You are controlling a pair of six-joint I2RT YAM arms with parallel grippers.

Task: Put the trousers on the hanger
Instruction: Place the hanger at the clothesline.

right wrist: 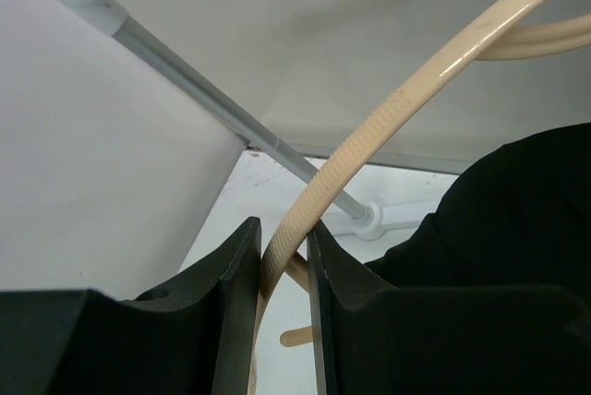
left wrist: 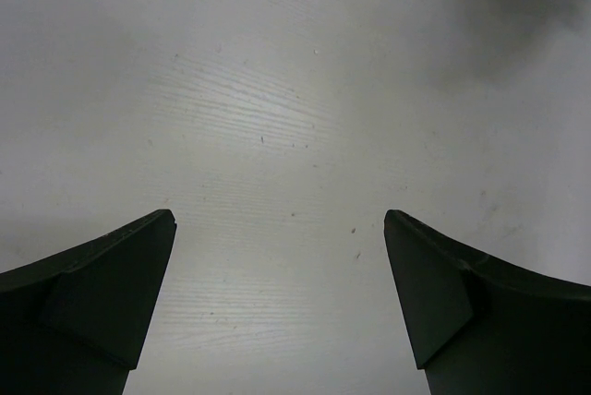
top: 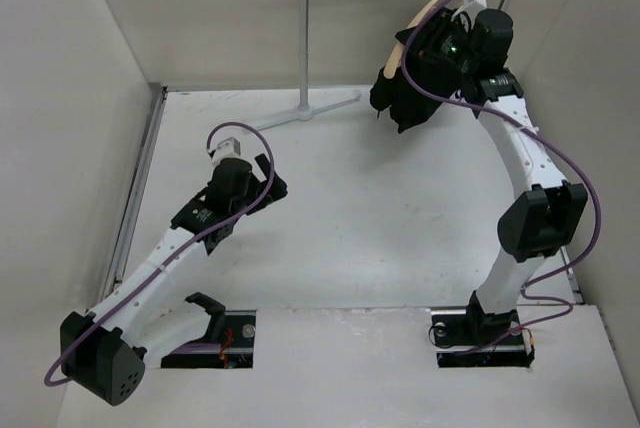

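The light tan hanger (top: 420, 20) hangs by its hook from the white rail at the back right. Black trousers (top: 400, 98) are draped over it and hang down. My right gripper (top: 440, 46) is up at the hanger. In the right wrist view the right gripper (right wrist: 283, 247) has its jaws closed on the hanger's arched arm (right wrist: 397, 113), with the trousers (right wrist: 517, 210) to the right. My left gripper (top: 272, 184) is low over the table's left middle. In the left wrist view the left gripper (left wrist: 280, 220) is wide open and empty over the bare table (left wrist: 277, 90).
The white rail stand (top: 305, 38) rises at the back centre, its foot (top: 315, 110) on the table and its bar (right wrist: 185, 77) running right. Walls close in on the left, back and right. Purple cables loop round both arms.
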